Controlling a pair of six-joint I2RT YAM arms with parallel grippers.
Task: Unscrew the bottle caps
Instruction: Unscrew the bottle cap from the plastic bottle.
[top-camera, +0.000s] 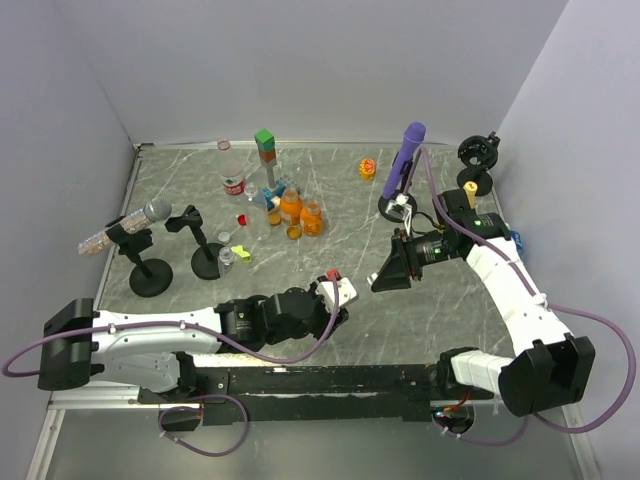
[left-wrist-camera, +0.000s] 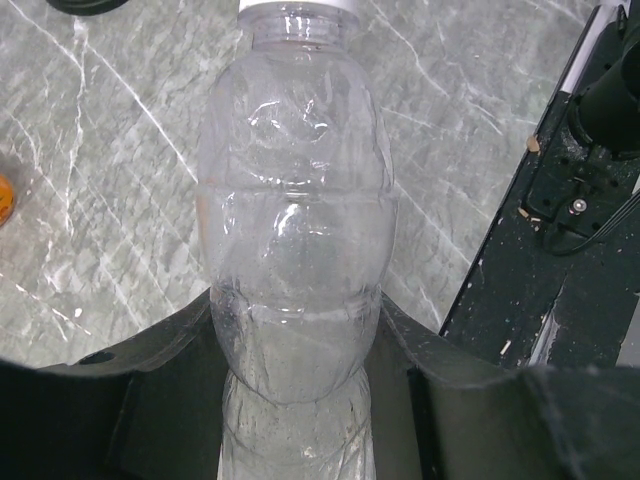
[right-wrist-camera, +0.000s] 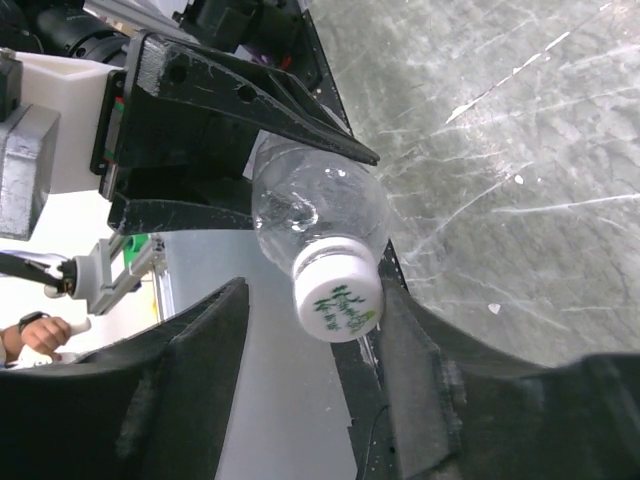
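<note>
At the back of the counter (top-camera: 340, 210), a little left of centre, a group of other bottles (top-camera: 290, 205) waits its turn. The work is nearer and to the right of it, where the two arms meet. The left hand (left-wrist-camera: 297, 310) is clamped on the lower body of a clear bottle (left-wrist-camera: 295, 200), which it holds up off the counter with the neck pointing toward the right arm. The thin walls look soft and crinkled, so this grip probably needs to be firm enough to stop the bottle turning, but not so hard that it buckles. To the right, the white cap (right-wrist-camera: 338, 297), printed in green, sits between the fingers of the right hand (right-wrist-camera: 313, 292). Those fingers stand partly apart around it. One looks to be at or just beside the cap's edge, and a clear gap shows on the other side, so the cap is framed but not yet pinched. To do this step well, the right hand should centre on the cap and line up with the neck. It should close squarely on the ribbed rim, then turn about the bottle's long axis while the left hand stays rigid. An off-centre pinch would likely slip or bend the neck sideways.
</note>
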